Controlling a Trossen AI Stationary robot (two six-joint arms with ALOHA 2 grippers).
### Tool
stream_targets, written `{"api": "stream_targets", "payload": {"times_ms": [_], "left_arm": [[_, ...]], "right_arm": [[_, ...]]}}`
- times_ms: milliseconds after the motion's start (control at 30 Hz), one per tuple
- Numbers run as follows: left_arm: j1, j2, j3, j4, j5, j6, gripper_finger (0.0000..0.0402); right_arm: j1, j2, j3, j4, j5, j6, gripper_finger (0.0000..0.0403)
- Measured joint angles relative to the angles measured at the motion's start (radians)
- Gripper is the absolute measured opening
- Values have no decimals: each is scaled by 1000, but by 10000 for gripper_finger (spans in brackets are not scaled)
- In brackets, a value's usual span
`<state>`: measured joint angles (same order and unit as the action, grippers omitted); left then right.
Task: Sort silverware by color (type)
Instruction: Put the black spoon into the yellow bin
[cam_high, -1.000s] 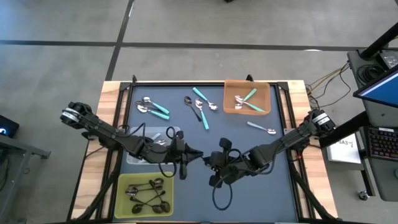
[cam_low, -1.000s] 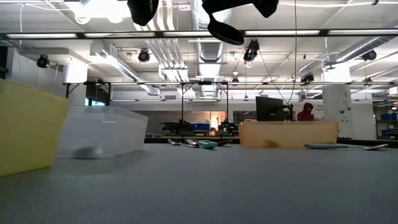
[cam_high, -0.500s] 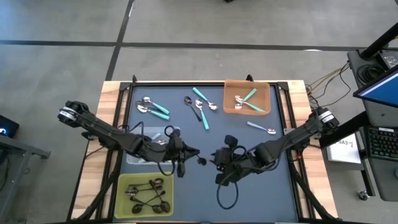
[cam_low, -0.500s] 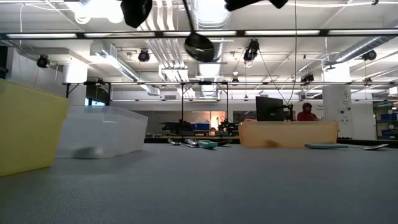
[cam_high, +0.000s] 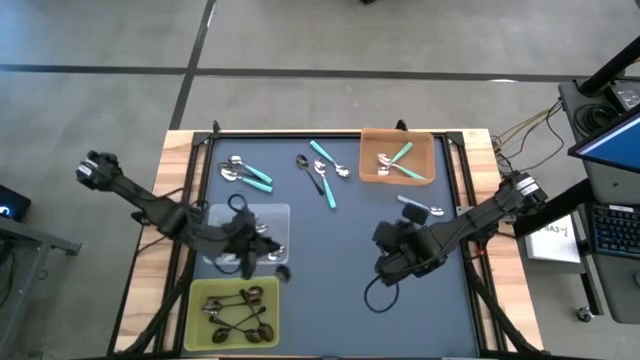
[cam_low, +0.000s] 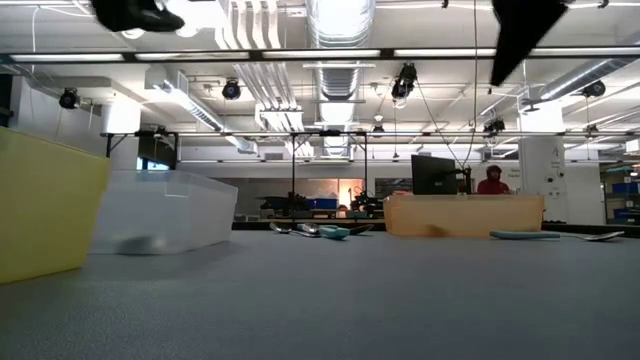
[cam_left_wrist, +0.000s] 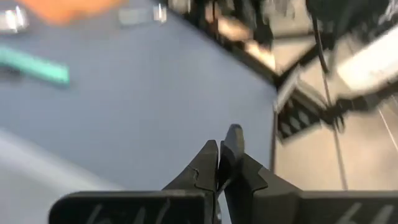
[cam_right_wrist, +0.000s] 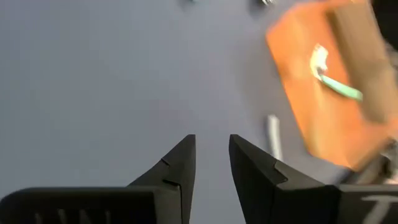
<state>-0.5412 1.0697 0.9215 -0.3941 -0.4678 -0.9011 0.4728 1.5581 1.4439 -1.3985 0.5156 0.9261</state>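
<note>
A dark metal spoon (cam_high: 283, 272) is held up by my left gripper (cam_high: 264, 259), which is shut on it over the near right corner of the clear tray (cam_high: 222, 248), just beyond the yellow-green tray (cam_high: 200, 300) of dark spoons. My right gripper (cam_high: 388, 262) stands open and empty over the mat's right half, between the orange tray (cam_high: 372, 145) and the near edge. Teal-handled spoons (cam_high: 252, 175), (cam_high: 324, 186), a dark spoon (cam_high: 312, 172) and a pale blue spoon (cam_high: 420, 207) lie flat on the mat. My left gripper pinches the dark spoon between its two shut fingers (cam_left_wrist: 205, 165). A dark bit of the spoon (cam_left_wrist: 233, 134) sticks out past the fingertips. From above, the bowl (cam_high: 283, 272) shows beyond the gripper toward the table's near right. The spoon is lifted clear of mat and trays.
The orange tray holds teal-handled spoons (cam_high: 398, 160). The clear tray holds spoons, partly under my left arm. Bare blue mat (cam_high: 330, 290) lies between the two grippers and along the near edge. Black rails (cam_high: 470, 200) border the mat.
Both grippers stood together at the mat's middle with the dark spoon between them. My left gripper has carried the spoon toward the table's left and near edges, rolling as it went. My right gripper has drawn back toward the right edge, apart from the spoon.
</note>
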Motion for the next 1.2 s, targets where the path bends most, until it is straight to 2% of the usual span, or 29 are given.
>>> {"api": "stream_targets", "payload": {"times_ms": [67,200,433,667,767,1000,1100,1200], "left_arm": [[-35,-28,0,-92,64,-65,0],[-86,-51,0,-226,273,-140,0],[-106,-16,0,-390,487,-251,0],[-106,64,0,-413,742,-368,0],[-106,112,0,-414,848,-360,0],[-106,214,0,-395,914,-288,0],[-111,242,0,-423,1047,-208,0],[-115,255,0,-499,1087,-120,7]], "right_arm": [[0,0,-11,-37,0,10,85],[-2,1,-24,-47,0,-53,84],[-37,1,-41,-48,5,-158,84],[-134,1,-68,-62,8,-237,84],[-189,1,-78,-62,9,-267,84],[-315,1,-105,-62,9,-312,84],[-372,1,-120,-60,9,-346,84],[-437,1,-129,-54,9,-367,84]]}}
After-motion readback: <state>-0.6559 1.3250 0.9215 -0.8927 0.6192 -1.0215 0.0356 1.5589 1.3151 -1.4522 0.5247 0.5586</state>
